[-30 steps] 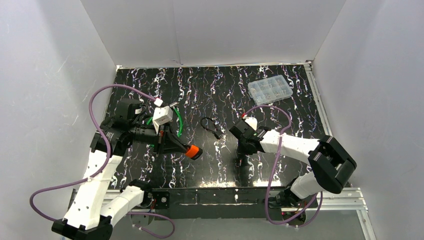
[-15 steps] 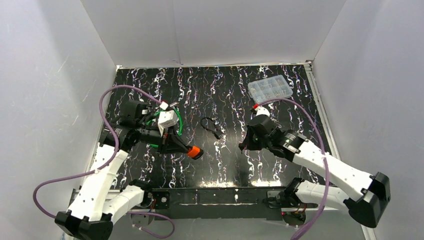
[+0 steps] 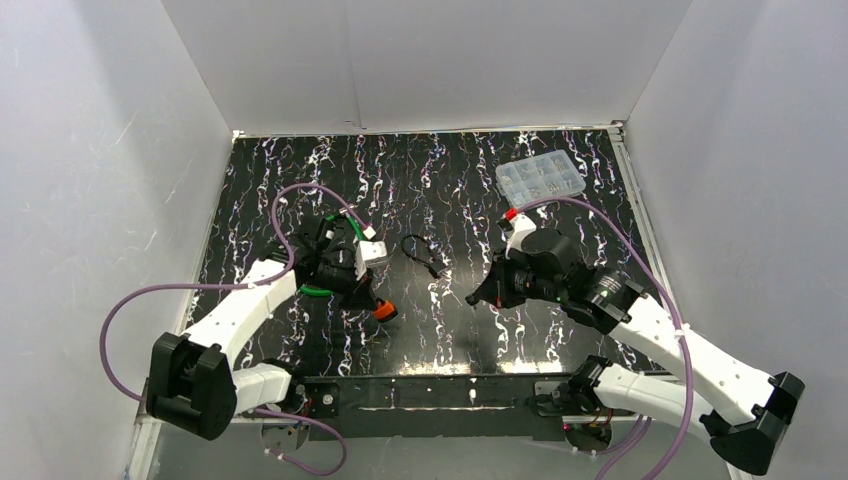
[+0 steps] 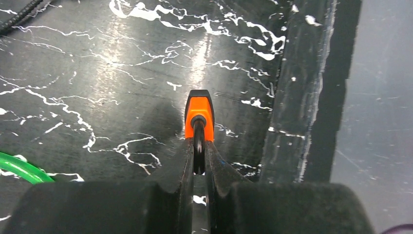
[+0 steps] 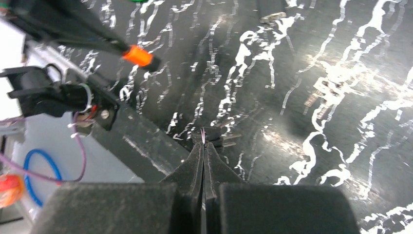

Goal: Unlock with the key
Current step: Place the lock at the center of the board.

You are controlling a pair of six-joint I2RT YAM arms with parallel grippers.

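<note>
My left gripper (image 3: 372,298) is shut on the lock, an orange body (image 3: 384,311) with a black end and a black shackle (image 3: 318,291). In the left wrist view the fingertips (image 4: 187,156) pinch the dark neck behind the orange body (image 4: 198,113), held above the table. My right gripper (image 3: 477,297) is shut, and a thin metal ring and black-headed keys (image 5: 217,137) stick out past its tips (image 5: 203,141). It points left towards the lock, about a hand's width away. The orange body also shows in the right wrist view (image 5: 138,55).
A small black loop (image 3: 422,254) lies on the marbled black table between the arms. A clear compartment box (image 3: 540,178) sits at the back right. The table's front rail (image 3: 420,392) runs below both grippers. White walls enclose three sides.
My left arm has come down, lowering the lock towards the table. My right arm has risen, and its gripper now points left at the lock.
</note>
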